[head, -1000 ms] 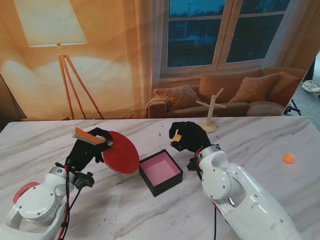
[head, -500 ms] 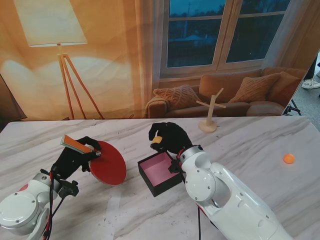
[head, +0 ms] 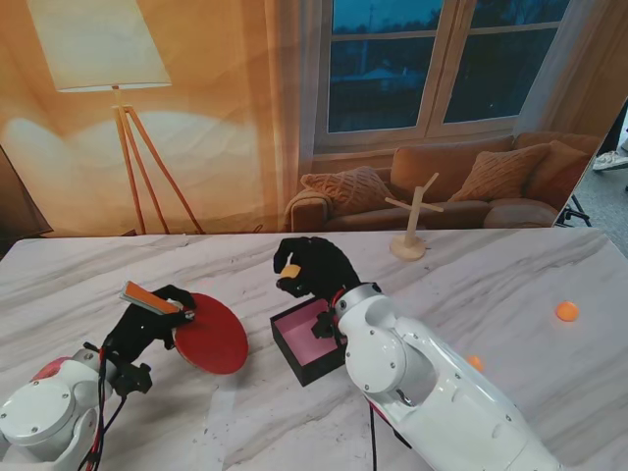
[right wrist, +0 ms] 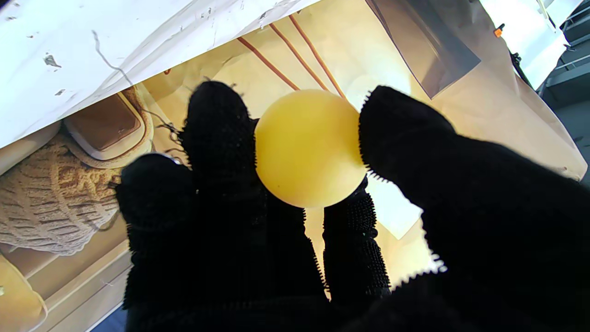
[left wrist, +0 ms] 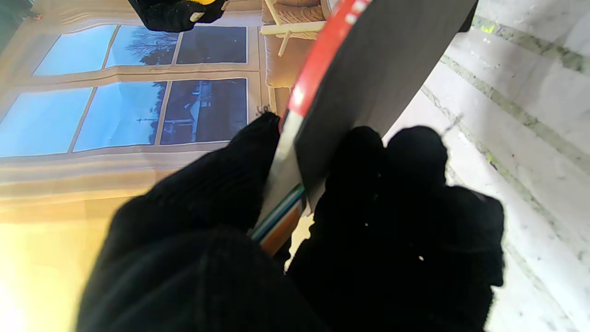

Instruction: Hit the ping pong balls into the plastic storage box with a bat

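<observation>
Stand view: black storage box with pink floor, square, open-topped, on marbled tabletop. Left robot hand, black knit glove, closed round handle of bat; round red blade tilted, left of box. Right robot hand raised just beyond box's far edge, pinching yellow ball. Two orange balls loose on tabletop right of box: near one beside right forearm, far one well apart.

Left wrist view only: bat's other face dark grey, red rubber seen edge-on, striped layers at handle, gloved fingers on dark face.

Right wrist view only: ball smooth, matte, clamped between nubbed glove fingertips.
</observation>
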